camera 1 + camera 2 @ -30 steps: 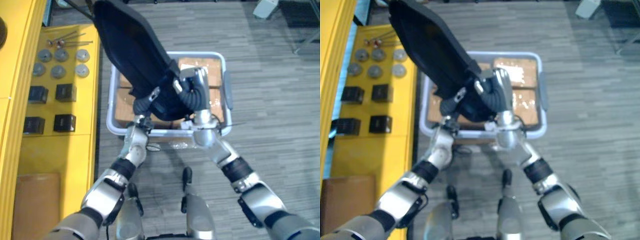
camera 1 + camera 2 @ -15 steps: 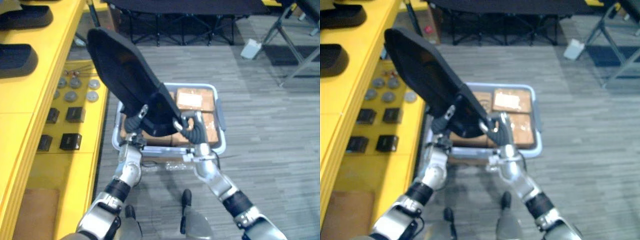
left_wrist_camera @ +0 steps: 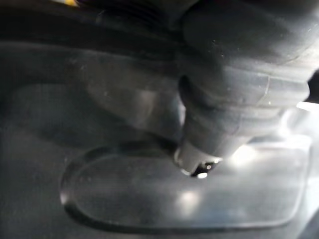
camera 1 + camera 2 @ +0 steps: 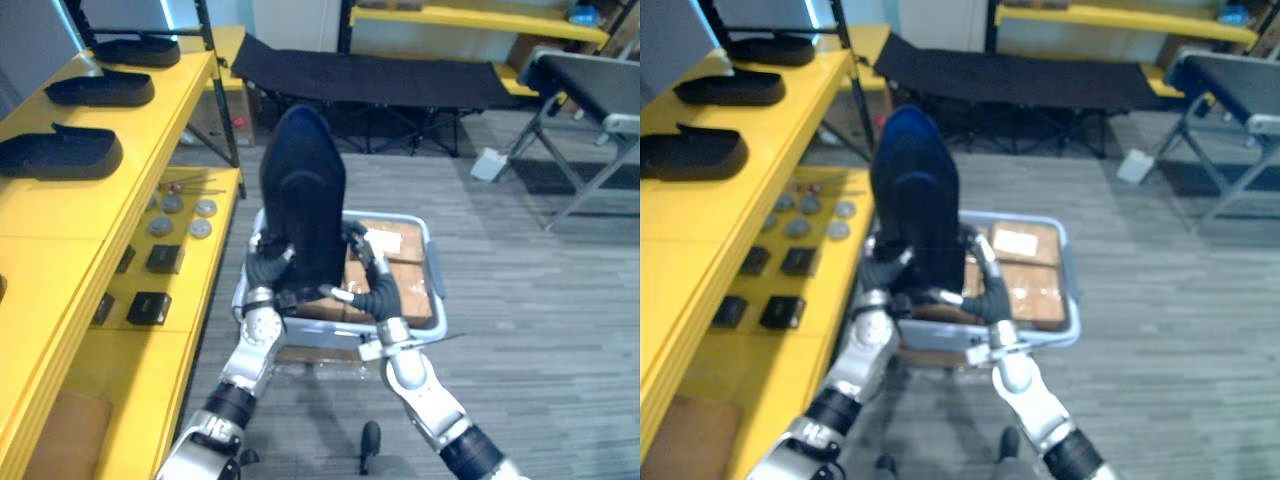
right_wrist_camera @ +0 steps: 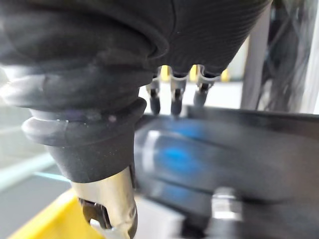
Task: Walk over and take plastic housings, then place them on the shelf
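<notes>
A large black plastic housing (image 4: 303,190) stands upright above the grey bin (image 4: 437,292), carried between both hands. My left hand (image 4: 265,268) grips its lower left edge with curled fingers; the left wrist view shows the housing's smooth inner surface (image 3: 149,199) close up. My right hand (image 4: 378,290) props the lower right side. In the right wrist view its fingers (image 5: 172,99) reach straight over the housing's edge (image 5: 239,159). Three more black housings (image 4: 58,155) (image 4: 100,90) lie on the yellow shelf top (image 4: 60,225) to my left.
The bin holds brown cardboard boxes (image 4: 390,248). The lower yellow shelf carries small black boxes (image 4: 150,305) and round metal discs (image 4: 175,215). A black cot (image 4: 380,85) stands behind the bin, and a folding table's legs (image 4: 590,180) are at the right.
My view has lifted to take in the shelf and room. The housing has swung from leaning left to upright, and my right hand's fingers have straightened against it.
</notes>
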`<state>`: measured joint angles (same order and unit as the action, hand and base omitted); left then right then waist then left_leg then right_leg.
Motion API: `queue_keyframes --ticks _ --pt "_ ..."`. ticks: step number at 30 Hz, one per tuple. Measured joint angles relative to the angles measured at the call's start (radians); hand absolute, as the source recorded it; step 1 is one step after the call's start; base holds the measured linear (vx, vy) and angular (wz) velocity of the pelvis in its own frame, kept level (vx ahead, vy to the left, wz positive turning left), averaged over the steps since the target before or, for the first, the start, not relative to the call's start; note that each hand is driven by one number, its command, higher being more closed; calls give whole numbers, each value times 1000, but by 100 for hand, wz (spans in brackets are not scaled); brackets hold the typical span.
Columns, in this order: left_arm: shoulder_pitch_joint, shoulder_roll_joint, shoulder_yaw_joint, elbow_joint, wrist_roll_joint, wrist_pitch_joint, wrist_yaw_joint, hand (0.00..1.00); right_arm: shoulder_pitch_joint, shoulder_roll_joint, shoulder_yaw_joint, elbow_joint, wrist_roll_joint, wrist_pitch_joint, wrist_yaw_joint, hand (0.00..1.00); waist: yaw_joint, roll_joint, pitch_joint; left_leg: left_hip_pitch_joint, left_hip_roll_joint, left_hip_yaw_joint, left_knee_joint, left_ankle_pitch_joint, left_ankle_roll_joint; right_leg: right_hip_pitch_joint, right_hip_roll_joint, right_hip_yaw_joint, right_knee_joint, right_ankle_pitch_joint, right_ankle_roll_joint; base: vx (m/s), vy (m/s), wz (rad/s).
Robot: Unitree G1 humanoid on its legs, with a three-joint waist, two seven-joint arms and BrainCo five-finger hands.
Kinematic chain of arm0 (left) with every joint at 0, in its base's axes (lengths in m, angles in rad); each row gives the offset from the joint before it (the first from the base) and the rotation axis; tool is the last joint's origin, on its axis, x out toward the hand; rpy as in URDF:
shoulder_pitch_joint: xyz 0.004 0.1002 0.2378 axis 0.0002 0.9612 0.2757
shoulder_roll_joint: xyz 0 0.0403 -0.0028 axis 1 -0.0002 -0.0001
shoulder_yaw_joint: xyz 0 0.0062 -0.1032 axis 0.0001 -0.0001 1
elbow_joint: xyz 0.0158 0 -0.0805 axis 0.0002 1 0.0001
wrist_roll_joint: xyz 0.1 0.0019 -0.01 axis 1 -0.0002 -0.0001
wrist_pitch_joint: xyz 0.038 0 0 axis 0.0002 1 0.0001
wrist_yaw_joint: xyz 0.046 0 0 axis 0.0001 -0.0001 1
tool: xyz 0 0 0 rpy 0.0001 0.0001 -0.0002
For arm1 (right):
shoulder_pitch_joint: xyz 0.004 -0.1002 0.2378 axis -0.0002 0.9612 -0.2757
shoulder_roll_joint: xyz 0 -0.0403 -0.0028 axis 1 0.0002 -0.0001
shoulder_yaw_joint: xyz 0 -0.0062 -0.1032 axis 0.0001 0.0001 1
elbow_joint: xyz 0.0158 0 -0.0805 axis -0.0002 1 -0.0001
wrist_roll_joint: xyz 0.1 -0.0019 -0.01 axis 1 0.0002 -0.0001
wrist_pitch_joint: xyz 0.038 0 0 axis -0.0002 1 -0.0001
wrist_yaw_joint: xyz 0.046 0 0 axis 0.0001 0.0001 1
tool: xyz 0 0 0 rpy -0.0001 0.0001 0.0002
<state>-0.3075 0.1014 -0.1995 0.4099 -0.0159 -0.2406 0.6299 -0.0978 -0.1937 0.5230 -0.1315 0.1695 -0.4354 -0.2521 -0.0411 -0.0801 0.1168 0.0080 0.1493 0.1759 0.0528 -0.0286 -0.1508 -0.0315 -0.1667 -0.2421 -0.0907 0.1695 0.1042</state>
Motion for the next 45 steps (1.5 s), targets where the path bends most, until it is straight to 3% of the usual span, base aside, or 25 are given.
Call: queue_keyframes --ticks 4,8,13,18,23,27,32,38,41,43,45 --pt "43 1 69 0 151 29 142 100 17 2 -68 -126 74 -36 70 0 0 10 -30 13 5 2 -11 3 -3 4 7 0 1 3 -2 0 0 0" --pt "42 1 113 -4 259 28 252 100 49 0 -116 -134 94 -25 62 0 -1 16 -46 28 7 4 -16 2 -3 15 9 0 1 2 -2 0 0 0" --pt "64 -1 190 -97 403 27 411 100 163 33 -192 -135 211 -18 30 0 -4 30 -56 41 8 20 -25 2 -4 15 11 6 0 -5 -8 2 2 -4" --pt "126 -1 255 -214 431 26 460 100 254 68 -305 -106 252 -21 23 0 -18 54 -70 45 7 27 -29 0 -4 14 11 12 0 -8 -9 12 7 -5" --pt "219 -5 277 -361 430 26 458 100 283 74 -373 -45 293 -20 44 0 -25 69 -80 43 7 21 -31 0 -4 16 10 2 0 -17 -5 1 4 4" --pt "279 -51 311 -462 424 26 448 100 286 93 -383 -8 294 -19 63 0 -16 80 -86 27 7 -23 -29 0 -4 36 7 -45 -1 -28 -5 13 5 28" --pt "393 -94 372 -612 369 9 399 100 268 109 -349 41 329 -13 102 0 41 91 -91 2 1 -106 -25 2 -5 69 0 -132 -1 -49 3 29 8 52" --pt "525 -119 487 -732 164 -77 200 100 185 111 -255 152 329 63 151 0 129 93 -98 -43 -26 -233 -7 4 -1 125 -16 -262 0 -61 24 42 16 62" --pt "596 -119 551 -776 97 -110 85 100 132 111 -201 230 322 92 173 0 192 89 -99 -48 -49 -293 -6 4 4 165 -28 -333 0 -70 36 20 20 54" --pt "620 -120 577 -787 87 -123 59 100 121 111 -188 245 297 95 174 0 202 82 -98 -51 -54 -308 -6 3 6 175 -31 -350 0 -77 42 11 10 40" --pt "660 -120 628 -801 57 -135 28 100 106 108 -186 253 251 94 168 0 231 74 -104 -66 -59 -332 -2 3 6 176 -31 -373 1 -81 43 11 4 29"
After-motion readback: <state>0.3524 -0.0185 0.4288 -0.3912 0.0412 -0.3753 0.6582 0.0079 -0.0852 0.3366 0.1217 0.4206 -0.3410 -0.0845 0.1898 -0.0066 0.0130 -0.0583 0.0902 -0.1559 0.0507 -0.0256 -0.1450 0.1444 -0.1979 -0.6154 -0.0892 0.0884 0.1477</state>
